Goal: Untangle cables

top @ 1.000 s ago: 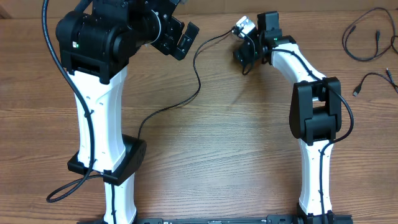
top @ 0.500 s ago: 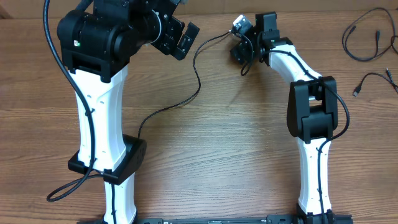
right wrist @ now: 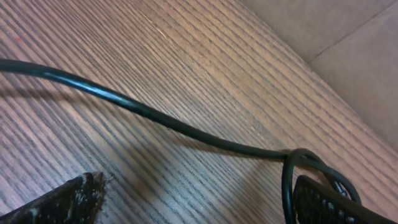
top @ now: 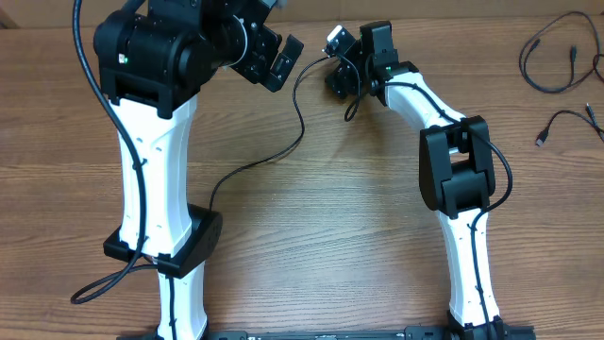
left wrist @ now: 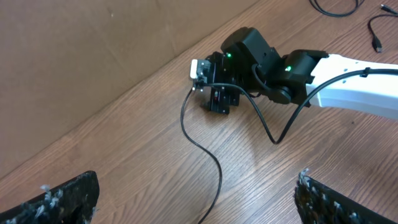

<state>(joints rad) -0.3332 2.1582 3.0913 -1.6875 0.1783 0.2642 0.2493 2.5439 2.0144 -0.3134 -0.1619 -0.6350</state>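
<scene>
Near table [top: 377, 217] far edge: right gripper [top: 340, 80] straddles cable [top: 300, 113], jaws spread, cord lying loose between them; judged pre-grasp alignment. Alongside, left gripper [top: 280, 59] hovers, jaws released, empty. Far right, other cables [top: 547, 57] lie well apart.

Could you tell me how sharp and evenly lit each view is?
Overhead: sharp, evenly lit, only faint shadows. Left wrist: table sharp, its own fingers dark and blurred at the bottom corners. Right wrist: very close, cable slightly soft, wood grain crisp.
</scene>
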